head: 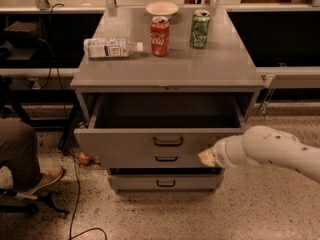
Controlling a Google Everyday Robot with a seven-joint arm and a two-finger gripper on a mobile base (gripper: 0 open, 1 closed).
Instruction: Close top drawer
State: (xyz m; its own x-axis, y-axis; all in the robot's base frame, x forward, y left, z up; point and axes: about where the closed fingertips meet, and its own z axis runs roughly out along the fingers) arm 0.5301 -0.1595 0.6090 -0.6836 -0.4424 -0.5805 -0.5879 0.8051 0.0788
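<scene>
End effector (206, 157) sits low at the right of the cabinet front, its tan tip right at the lower right part of the top drawer's front panel; contact looks likely but is not certain, and I cannot tell whether it is open or closed. Its white arm (272, 150) reaches in from the right edge of the view, over the speckled floor (250, 209).

At the left, near the camera, are a person's leg (17, 151) in brown trousers and a shoe (46, 176), with a dark cable (75, 194) trailing across the floor beside them.

The top drawer (125, 143) stands pulled out of the grey cabinet (167, 84), its inside dark and in shadow. A small dark handle (168, 141) sits at the centre of its front. Below it are two more drawers, the middle drawer (125, 160) and the bottom drawer (135, 183), each with a like handle.

On the surface (215, 64) above, a plastic bottle (110, 47) lies on its side at the left. A red can (160, 30) stands upright just right of the bottle's cap, a green can (200, 29) stands further right, and a pale bowl (161, 8) sits behind the red can at the far edge.
</scene>
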